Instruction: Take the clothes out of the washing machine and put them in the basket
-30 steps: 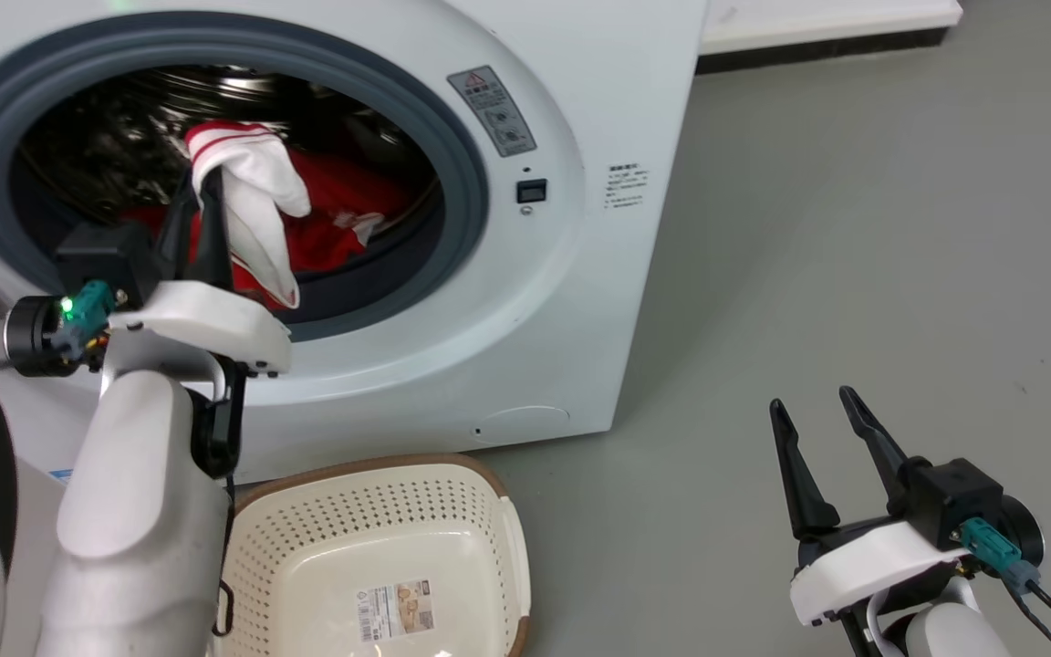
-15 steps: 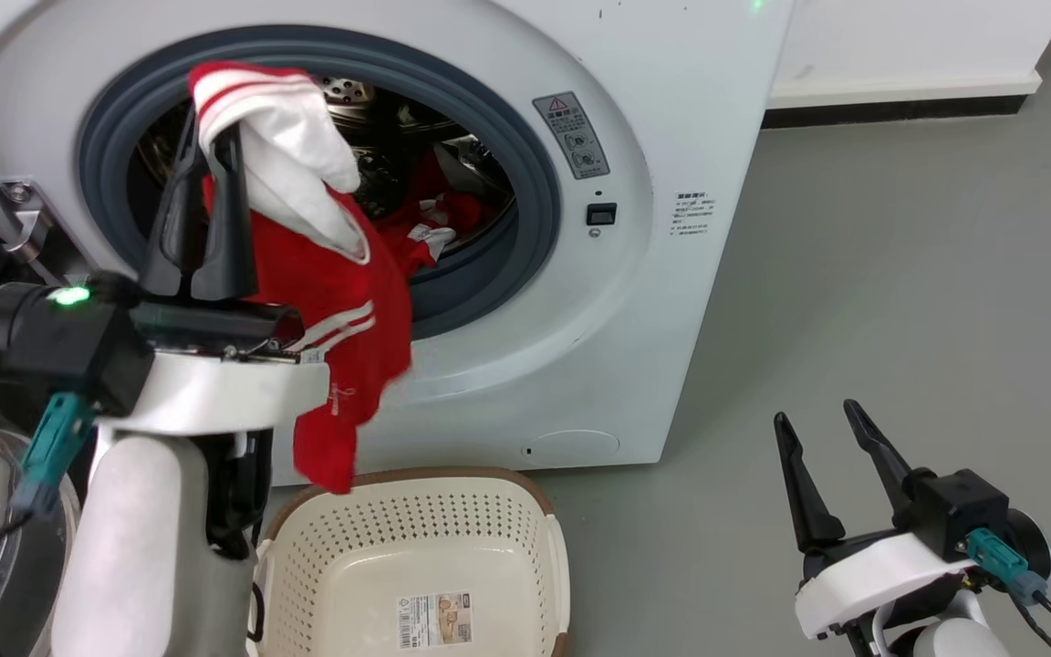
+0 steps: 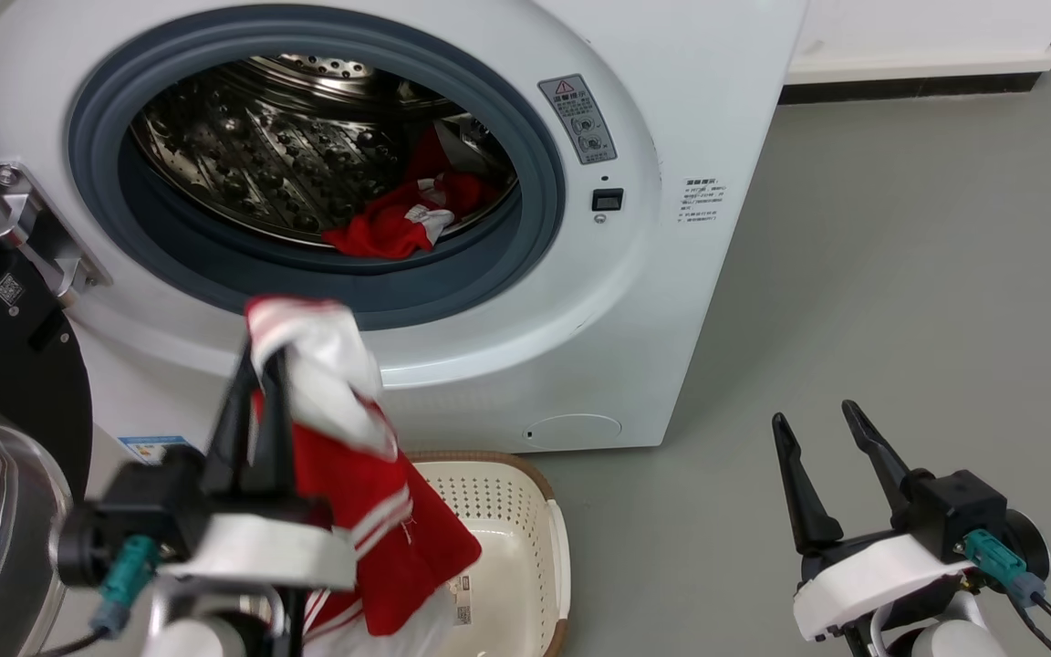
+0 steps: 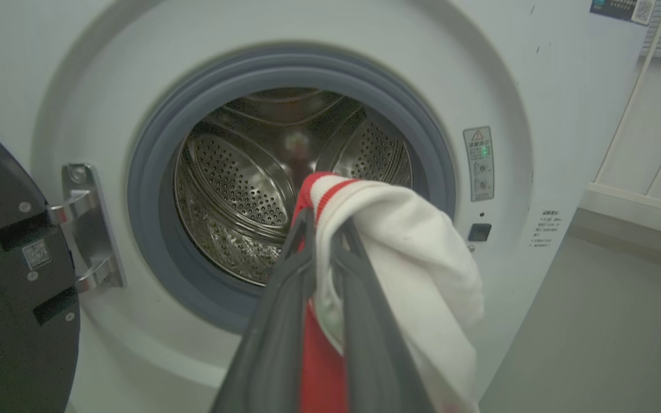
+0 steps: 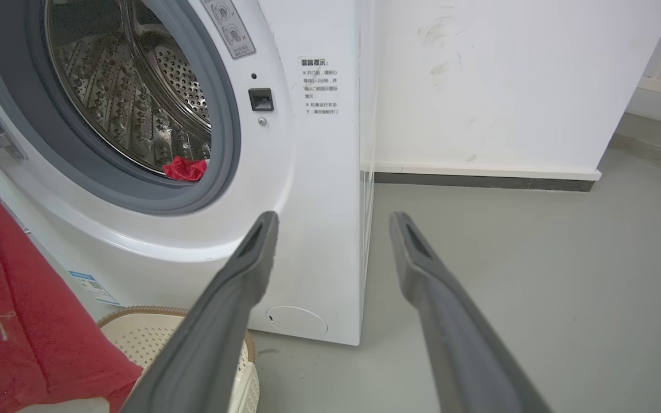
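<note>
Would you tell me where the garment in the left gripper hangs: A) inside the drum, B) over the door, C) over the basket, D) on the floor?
C: the left gripper, shut on the garment, holds it outside the machine with its red end draped over the basket.

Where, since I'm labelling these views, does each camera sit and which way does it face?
Head view: on the head, looking forward and down at the washing machine and basket; shows left tool shut on a red garment, right tool open.
Left wrist view: on the left wrist, facing the steel drum; shows its own two fingers.
Right wrist view: on the right wrist, facing the machine's front corner and floor; shows its spread fingers.
Shared: head and right wrist views both show the basket.
</note>
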### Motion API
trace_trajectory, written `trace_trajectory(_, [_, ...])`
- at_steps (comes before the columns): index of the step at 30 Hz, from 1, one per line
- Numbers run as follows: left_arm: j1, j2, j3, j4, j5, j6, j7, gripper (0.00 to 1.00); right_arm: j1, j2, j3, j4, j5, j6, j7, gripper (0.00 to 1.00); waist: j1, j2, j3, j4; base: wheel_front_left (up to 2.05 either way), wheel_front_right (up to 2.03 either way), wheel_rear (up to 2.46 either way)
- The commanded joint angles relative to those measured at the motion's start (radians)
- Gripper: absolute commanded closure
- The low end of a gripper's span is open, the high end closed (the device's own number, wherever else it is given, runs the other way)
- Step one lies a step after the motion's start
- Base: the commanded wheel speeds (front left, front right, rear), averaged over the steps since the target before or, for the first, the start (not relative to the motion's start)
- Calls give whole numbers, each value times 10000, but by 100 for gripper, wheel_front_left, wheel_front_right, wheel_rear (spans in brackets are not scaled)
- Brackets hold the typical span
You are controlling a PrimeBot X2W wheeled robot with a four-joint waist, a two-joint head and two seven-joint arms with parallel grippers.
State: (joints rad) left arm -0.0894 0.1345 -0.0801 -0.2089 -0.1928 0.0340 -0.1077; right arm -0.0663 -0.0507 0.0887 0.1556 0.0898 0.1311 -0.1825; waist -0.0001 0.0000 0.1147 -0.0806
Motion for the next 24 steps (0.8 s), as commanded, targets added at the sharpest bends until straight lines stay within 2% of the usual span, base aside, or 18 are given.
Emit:
trace_trajectory(1, [502,-151,-46,545,-184,84,-93,100,-2,12,29,-12,15,-7,20,0,1,0,88,-16,0,0,0])
trace_trajectory(5, [1184,-411,-182,2215,-599,73,-391,100,-93,10,44,-23,-16,-7,29,0,1,0,251,9,0,0,0])
trace_trajectory(9, [1086,-628,-87,4144,-1317,-27,-762,100,-207,12,114,-42,-41,-7,54,0,1,0,460,104,0,0,0])
trace_trajectory(15, [-408,-694,-69,7141,-1791,-414,-1210,100,-559,12,197,-192,-173,-7,129,0,1,0,1257,306,0,0,0])
trace_trajectory(17, [-742,-705,-62,7643,-1818,-447,-1269,100,-656,10,223,-213,-215,-7,116,0,1,0,1405,305,0,0,0])
trace_trajectory(19, [-1729,-732,-1,9100,-1910,-498,-1391,100,-901,10,323,-274,-243,-7,93,0,1,0,1915,220,0,0,0])
trace_trajectory(20, [-1729,-732,-1,9100,-1910,-498,-1391,100,-901,10,323,-274,-243,-7,93,0,1,0,1915,220,0,0,0])
trace_trajectory(24, [-2875,-741,107,10802,-2015,-544,-1495,100,-1296,10,477,-332,-216,-7,74,0,1,0,2731,-31,0,0,0])
